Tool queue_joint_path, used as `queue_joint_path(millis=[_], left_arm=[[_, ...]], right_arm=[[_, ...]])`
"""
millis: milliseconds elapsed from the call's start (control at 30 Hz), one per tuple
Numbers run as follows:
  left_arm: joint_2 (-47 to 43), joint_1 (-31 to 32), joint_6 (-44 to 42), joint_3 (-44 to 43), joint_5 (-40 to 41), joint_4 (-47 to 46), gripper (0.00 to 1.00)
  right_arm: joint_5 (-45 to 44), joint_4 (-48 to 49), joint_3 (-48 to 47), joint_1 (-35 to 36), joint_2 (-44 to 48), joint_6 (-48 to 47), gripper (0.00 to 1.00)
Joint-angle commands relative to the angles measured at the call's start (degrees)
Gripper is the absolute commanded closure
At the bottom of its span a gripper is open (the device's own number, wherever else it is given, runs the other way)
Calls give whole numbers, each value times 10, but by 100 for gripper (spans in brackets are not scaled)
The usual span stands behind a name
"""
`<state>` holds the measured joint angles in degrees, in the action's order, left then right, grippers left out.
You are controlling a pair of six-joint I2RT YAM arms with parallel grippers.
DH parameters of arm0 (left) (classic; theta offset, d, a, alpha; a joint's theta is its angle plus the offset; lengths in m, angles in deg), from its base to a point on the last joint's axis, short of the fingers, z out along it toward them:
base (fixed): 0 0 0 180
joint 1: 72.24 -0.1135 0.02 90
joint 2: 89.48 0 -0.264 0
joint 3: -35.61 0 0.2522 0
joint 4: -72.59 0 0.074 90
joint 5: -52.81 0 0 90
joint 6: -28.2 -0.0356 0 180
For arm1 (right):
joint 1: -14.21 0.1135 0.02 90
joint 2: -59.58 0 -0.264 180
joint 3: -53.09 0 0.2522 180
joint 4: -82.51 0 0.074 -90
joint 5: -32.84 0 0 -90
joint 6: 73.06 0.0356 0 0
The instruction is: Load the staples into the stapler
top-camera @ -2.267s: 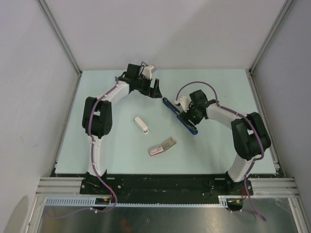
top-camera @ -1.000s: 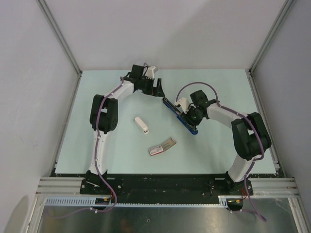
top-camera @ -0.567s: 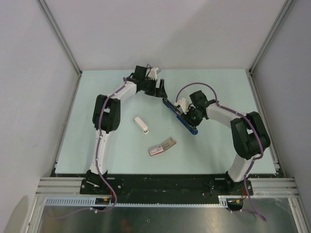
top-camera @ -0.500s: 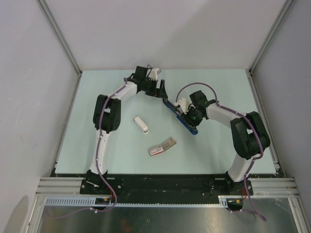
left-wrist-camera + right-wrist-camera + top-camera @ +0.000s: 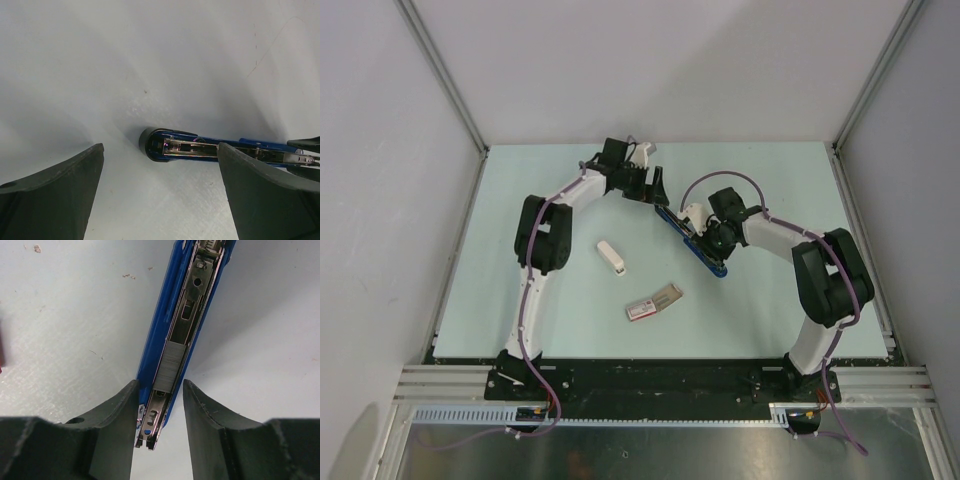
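OK, your R gripper (image 5: 698, 236) is part open around the slim bright-blue stapler with black parts (image 5: 717, 266). The stapler lies diagonally on the pale green table (image 5: 750, 310), centre-right, with its far end pointing up-left twd the L arm. In the R wrist view the two black fingers (image 5: 117, 415) flank the stapler's near end w/ the blue body btwn them. One pad is hard against the blue side and the other sits just clear of the rail. The metal channel is exposed and faces the cam. A silvery strip of staples (image 5: 172, 365) sits in that channel abt mid-length, w/ bare rail showing above and below it. Your L gripper (image 5: 655, 188) is at the stapler's far end w/ its fingers (image 5: 55, 190) spread wide and nothing in them. In the L wrist view the stapler's rounded dark tip lies btwn the two fingers w/ a clear gap only on the left; the body runs on under the right finger. How high the gripper sits over the table, can't tell from that view. Nearer you, abt centre, there's a flat pink-and-white cardboard box (image 5: 653, 302) w/ its grey tray slid partly out, lying at a slant and well apart from both grippers. Up-left of the box is a small white oblong piece (image 5: 611, 258), alone on the table, btwn the L arm's elbow and the stapler.
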<state>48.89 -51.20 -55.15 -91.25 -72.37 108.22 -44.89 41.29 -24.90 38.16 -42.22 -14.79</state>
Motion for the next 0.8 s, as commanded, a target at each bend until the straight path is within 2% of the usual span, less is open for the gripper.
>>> queue_joint_path(millis=[0, 767], left_arm=[[5, 6, 19, -31, -15, -7, 1], [24, 20, 35, -49, -21, -6, 1]], right_arm=[[-16, 9, -10, 4, -12, -6, 55], [-49, 13, -10, -4, -12, -5, 57]])
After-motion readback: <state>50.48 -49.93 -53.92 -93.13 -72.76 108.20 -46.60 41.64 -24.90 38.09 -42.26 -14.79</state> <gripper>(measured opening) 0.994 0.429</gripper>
